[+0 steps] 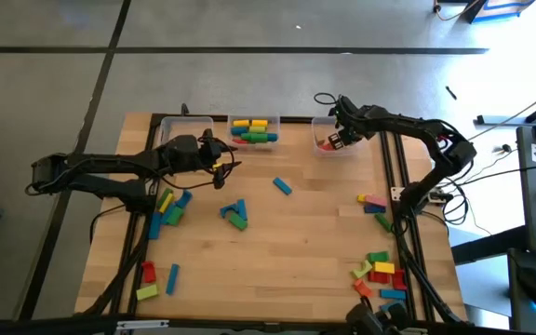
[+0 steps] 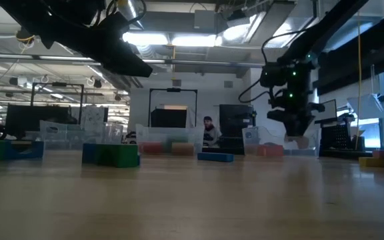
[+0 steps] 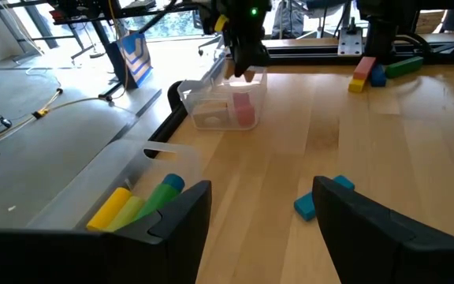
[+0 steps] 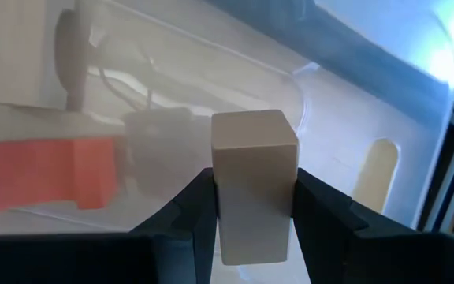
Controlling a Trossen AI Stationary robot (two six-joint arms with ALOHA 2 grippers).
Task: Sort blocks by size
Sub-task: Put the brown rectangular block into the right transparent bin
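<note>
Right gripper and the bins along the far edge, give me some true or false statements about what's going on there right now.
1. The right gripper is shut on a pale block. True.
2. It hangs over the middle bin. False: it is over the right bin.
3. The right bin holds no blocks. False: a red block lies inside.
4. The left gripper is open and holds nothing. True.
</note>
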